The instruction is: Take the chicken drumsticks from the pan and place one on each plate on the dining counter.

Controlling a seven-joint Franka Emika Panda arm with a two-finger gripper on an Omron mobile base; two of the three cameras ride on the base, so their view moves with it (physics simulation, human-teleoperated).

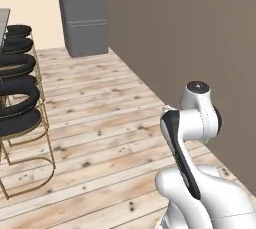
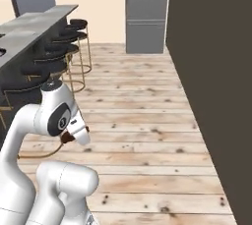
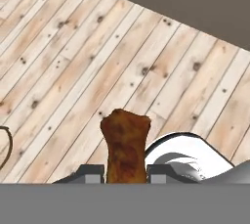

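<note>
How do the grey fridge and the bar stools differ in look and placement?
The fridge is one tall grey box standing against the far wall; the stools are several, low, with round black seats on thin gold frames, lined along the dining counter. Both stand on the wood floor.

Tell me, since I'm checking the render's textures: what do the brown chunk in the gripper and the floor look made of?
The mottled orange-brown chicken drumstick, clamped in the gripper: browned meat, faintly glossy. The pale plank floor: matte wood, judging by knots and seams.
</note>
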